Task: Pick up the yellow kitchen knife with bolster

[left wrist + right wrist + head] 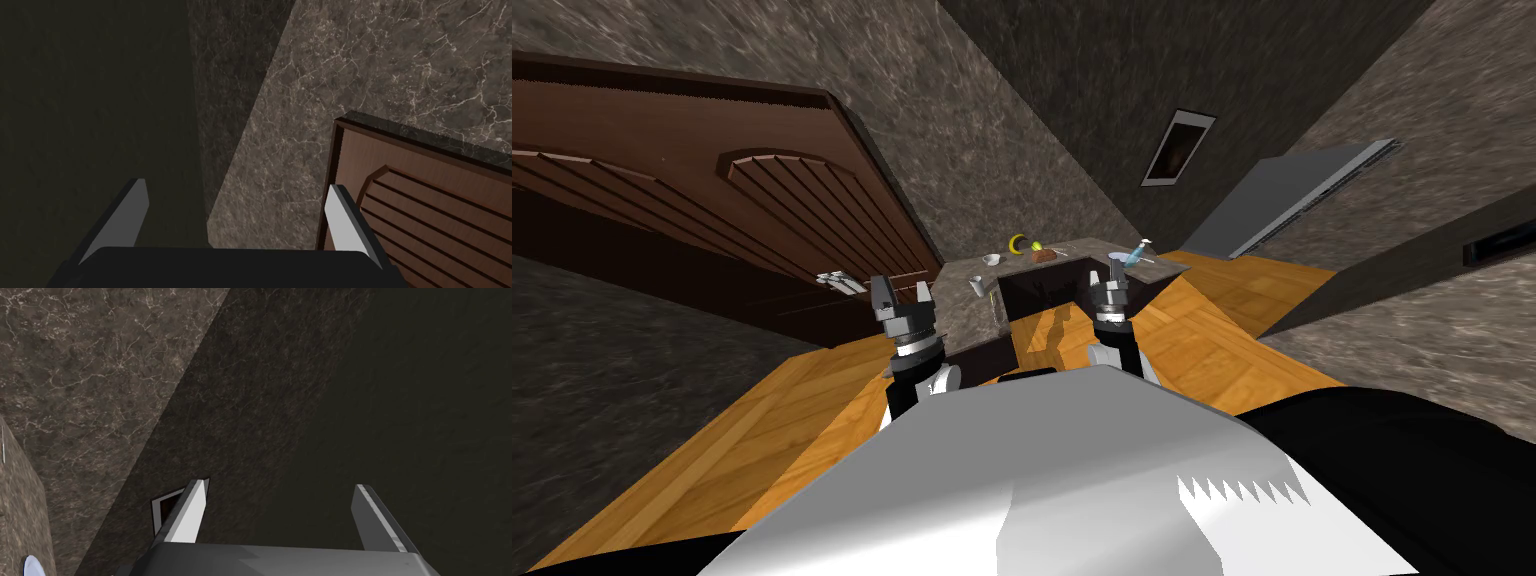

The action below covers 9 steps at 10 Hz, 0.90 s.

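Head view: both arms are raised ahead of me. The left gripper [899, 292] is at 11 o'clock with its blades spread wide, and the right gripper [1112, 287] at 1 o'clock also has its blades apart. Beyond them at 12 o'clock stands the brown marble counter [962, 272]. Near its far edge lies the small yellow curved banana [1014, 243] — its details too small to tell — well apart from both grippers.

arms match: white forearm shells [937, 380], dark grey ribbed wrists [910, 330]. jaws = thin light grey blade fingers [137, 210] on dark boxy base [225, 267], pretty plain.
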### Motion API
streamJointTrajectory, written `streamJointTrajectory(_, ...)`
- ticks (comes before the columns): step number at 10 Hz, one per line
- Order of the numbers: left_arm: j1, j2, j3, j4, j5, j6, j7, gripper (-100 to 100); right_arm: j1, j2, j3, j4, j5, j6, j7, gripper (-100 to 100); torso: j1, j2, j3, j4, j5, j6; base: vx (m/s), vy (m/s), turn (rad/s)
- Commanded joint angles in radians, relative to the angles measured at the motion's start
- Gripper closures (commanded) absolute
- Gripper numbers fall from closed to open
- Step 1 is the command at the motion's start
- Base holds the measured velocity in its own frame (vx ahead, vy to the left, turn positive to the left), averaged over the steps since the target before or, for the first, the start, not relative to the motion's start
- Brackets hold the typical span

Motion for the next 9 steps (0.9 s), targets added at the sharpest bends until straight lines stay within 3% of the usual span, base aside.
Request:
streamJointTrajectory(1, -0.002, 0.036, 0.002, 0.006, 0.010, 0.013, -0.001, -100, 0.000, 0.000, 0.000, 0.000, 0.000, 0.000, 0.000, 0, 0.000, 0.000, 0.000, 0.000, 0.000, 0.000, -0.003, -0.002, -0.060)
streamJointTrajectory(5, -0.013, 0.152, 0.018, 0.040, 0.065, 0.084, -0.008, -100, 0.000, 0.000, 0.000, 0.000, 0.000, 0.000, 0.000, 0, 0.000, 0.001, 0.000, 0.000, 0.000, 0.000, -0.012, -0.002, -0.086)
streamJointTrajectory(6, -0.013, 0.162, 0.018, 0.040, 0.065, 0.084, -0.008, -100, 0.000, 0.000, 0.000, 0.000, 0.000, 0.000, 0.000, 0, 0.000, 0.001, 0.001, 0.000, 0.000, 0.000, -0.011, 0.001, -0.039)
streamJointTrajectory(9, -0.027, 0.261, 0.040, 0.080, 0.132, 0.163, -0.018, -100, 0.000, 0.000, 0.000, 0.000, 0.000, 0.000, 0.000, 0, 0.000, 0.001, 0.001, 0.000, 0.000, 0.000, -0.017, -0.005, -0.136)
